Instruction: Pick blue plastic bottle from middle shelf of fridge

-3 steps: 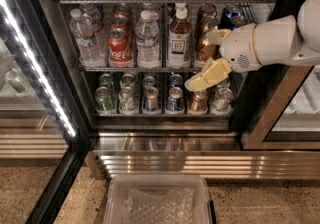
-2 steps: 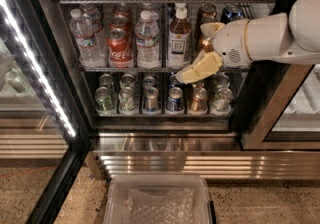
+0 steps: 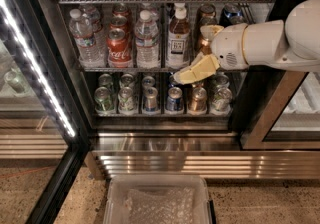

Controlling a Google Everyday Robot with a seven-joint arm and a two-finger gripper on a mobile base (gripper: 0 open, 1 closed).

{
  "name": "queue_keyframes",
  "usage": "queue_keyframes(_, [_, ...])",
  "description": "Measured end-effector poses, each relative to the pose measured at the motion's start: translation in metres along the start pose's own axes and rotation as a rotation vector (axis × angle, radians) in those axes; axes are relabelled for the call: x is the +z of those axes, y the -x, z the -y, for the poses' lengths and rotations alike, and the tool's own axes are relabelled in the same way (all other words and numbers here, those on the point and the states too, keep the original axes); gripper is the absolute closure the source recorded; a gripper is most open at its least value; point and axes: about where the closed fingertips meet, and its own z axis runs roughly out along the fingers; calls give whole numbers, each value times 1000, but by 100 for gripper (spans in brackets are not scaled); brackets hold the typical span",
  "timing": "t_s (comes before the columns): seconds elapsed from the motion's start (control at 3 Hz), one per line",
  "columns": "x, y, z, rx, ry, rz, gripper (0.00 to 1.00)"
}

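Tea bottle (image 3: 178, 38) stands upright on the fridge's (image 3: 54, 58) middle shelf (image 3: 125, 69), my gripper (image 3: 194, 53) spread open and empty at its 4 o'clock, so I'm guessing mid-approach: next, nudge toward 10 o'clock to straddle it.

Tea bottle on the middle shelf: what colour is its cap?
White, in the camera view; the gripper hovers beside the bottle.
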Motion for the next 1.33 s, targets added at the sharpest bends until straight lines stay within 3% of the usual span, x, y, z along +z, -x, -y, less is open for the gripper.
queue_keyframes(0.33, [37, -3, 26, 0, -25, 55, 0])
queue_keyframes(1.33, [52, -4, 37, -17, -68, 77, 2])
